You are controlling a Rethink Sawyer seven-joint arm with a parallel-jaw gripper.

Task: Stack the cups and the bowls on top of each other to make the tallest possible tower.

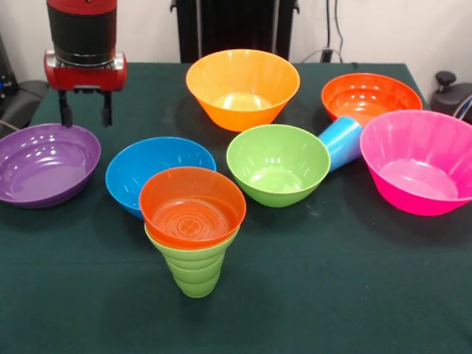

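A small orange bowl rests upright on top of the lime green cup near the table's front. Behind it sit a blue bowl and a green bowl. A light blue cup lies on its side between the green bowl and a pink bowl. A yellow-orange bowl and a flat orange bowl stand at the back. A purple bowl is at the left. My gripper hangs open and empty just above the purple bowl's far rim.
The dark green tablecloth covers the table. Black equipment stands beyond the table's right back corner, and dark stands with cables are behind the back edge.
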